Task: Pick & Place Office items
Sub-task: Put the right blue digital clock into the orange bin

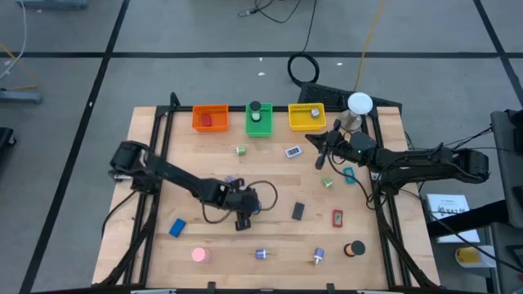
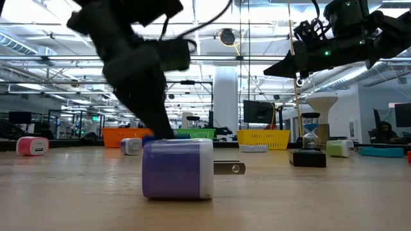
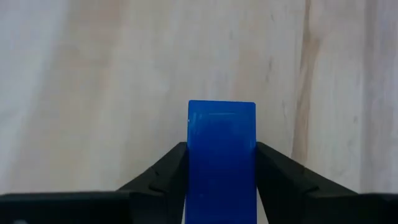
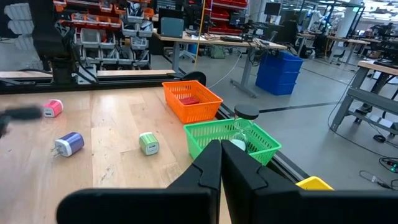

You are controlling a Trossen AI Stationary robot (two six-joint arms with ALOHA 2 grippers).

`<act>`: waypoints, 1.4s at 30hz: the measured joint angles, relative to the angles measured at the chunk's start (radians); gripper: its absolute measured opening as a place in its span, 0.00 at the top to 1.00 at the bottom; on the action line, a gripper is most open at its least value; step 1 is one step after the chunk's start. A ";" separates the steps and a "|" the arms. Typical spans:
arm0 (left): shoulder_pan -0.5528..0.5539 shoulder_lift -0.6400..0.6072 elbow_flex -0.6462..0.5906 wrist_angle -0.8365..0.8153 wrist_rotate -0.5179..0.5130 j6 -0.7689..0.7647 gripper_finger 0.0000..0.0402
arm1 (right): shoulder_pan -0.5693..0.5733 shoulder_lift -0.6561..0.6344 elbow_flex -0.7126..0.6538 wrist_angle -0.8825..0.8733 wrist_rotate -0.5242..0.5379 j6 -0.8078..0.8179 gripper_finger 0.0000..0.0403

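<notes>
Though gripped, blue block (image 3: 221, 158) lengthwise between fingers (image 3: 163, 176).

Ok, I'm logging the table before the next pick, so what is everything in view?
orange bin: one, orange, far edge
green bin: one, green, far edge
yellow bin: one, yellow, far edge
stand: one, white-domed, far right corner
loose blue block: one, blue, near left
pink round piece: one, pink, near edge
purple plugs: two, purple, near edge
black block: one, black, centre
red block: one, red, centre right
held blue block: one, blue, between left tool's fingers
left tool: dark, centre
right tool: dark, shut, near yellow bin
</notes>
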 joint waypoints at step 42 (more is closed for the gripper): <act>0.564 -0.561 -0.507 -0.221 -0.112 -0.699 0.52 | 0.000 0.000 0.000 -0.045 0.000 -0.001 0.99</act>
